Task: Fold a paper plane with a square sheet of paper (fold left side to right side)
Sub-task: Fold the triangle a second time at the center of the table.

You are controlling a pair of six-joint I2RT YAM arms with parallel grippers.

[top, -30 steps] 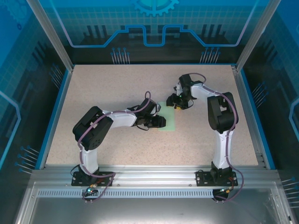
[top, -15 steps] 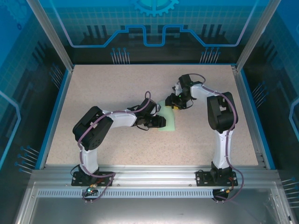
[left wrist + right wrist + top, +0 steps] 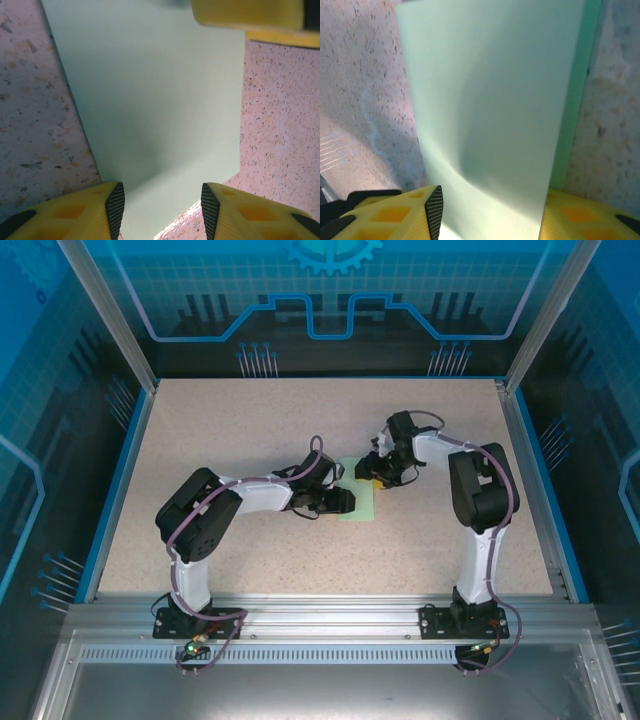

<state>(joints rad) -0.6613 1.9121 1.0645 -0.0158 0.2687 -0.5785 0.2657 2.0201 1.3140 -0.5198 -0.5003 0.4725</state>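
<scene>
1. The square sheet of paper [image 3: 360, 506] sits around the middle of the desk [image 3: 230, 430], between the two arm tips. It's folded over, with a darker strip peeking out along one edge.
2. Left gripper [image 3: 160, 206]: fingers spread, straddling the sheet's left edge.
3. Right gripper [image 3: 487, 215]: at the sheet's far end, fingers spread too, a pale flap running between them.

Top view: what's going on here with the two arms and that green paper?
Both arms are working on the square sheet of paper. The left gripper straddles one edge, jaws apart, with the paper flat. The right gripper, jaws also apart, is at the far end, where a layer curves up over another. No plane shape yet.
</scene>
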